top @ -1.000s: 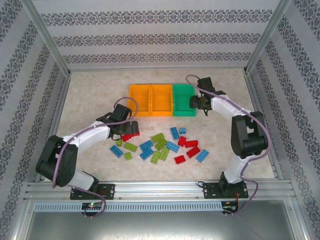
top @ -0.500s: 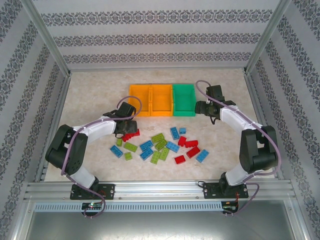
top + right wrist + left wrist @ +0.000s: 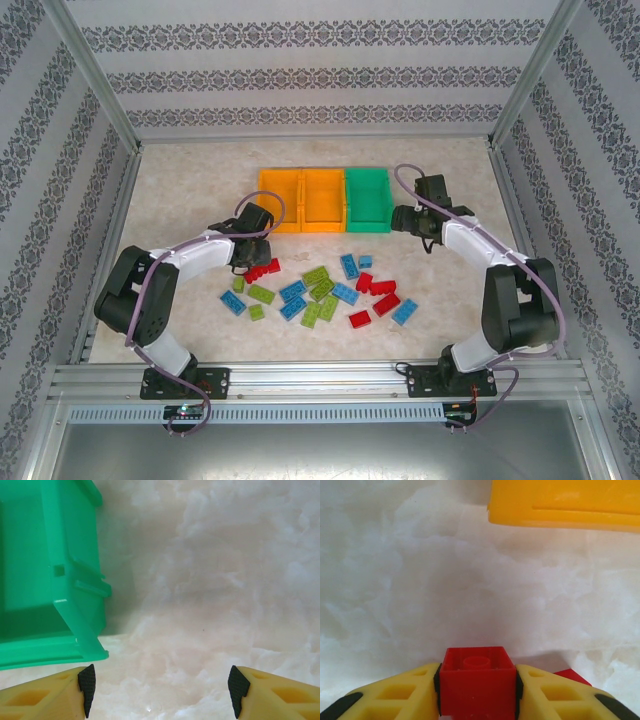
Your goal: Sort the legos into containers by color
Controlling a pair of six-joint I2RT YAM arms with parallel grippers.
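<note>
Overhead and wrist views, read from left to right, with places given relative to the row of containers (image 3: 302, 205). On the near-left side of the row, in front of its left orange bin (image 3: 279, 172), the left gripper (image 3: 250, 260) is now pinching a red brick (image 3: 477, 680). Its yellow fingers (image 3: 410, 690) are pressing flat against both sides of the brick, whereas a second ago they were standing wide above it. The brick is sitting low between the pads, stud upward, apparently not yet lifted from the table (image 3: 470, 580). A second red piece (image 3: 572, 676) is lying just beside it on the right. The edge of the orange bin is showing ahead of the gripper in the left wrist view. In front of the middle of the row, the remaining legos (image 3: 320, 285) are lying scattered in red, lime green and blue, so most of the sorting is still to be done. At the right end of the row, the right gripper (image 3: 161, 686) is hanging just beside the outer wall of the green bin (image 3: 75, 595), having drawn back from the bin over the last second. Its jaws are standing spread with nothing between them and only bare table below. The change suggests that the left arm is starting a pick of a red piece, while the right arm is free to fetch its next one.
</note>
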